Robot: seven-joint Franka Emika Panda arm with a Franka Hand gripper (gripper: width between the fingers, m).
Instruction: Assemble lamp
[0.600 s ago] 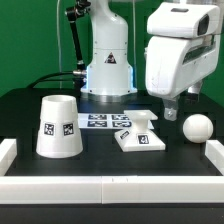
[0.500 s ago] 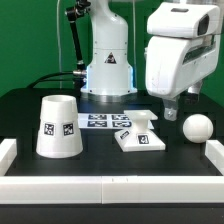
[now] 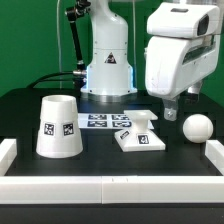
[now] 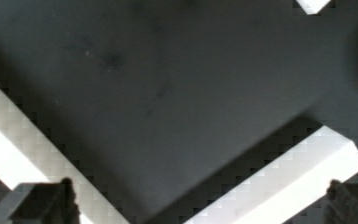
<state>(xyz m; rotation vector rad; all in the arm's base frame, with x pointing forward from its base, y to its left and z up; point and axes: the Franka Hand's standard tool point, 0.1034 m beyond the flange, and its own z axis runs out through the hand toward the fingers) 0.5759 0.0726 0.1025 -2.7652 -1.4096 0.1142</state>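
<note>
No part of the lamp is yet joined, so the opening pick is judged to be in hand; the robot's two-finger hand is held above the black surface, its fingers spread wide with nothing between them (in the wrist view only dark surface and white edging are seen below). The white plastic flat square base with its short stem lies just to the exterior view's left of the hand; the white round ball bulb rests near on the exterior view's right; the white tapered cup-like shade stands well apart, wide end down. A descent over one part, fingers centred on it, is called for next.
</note>
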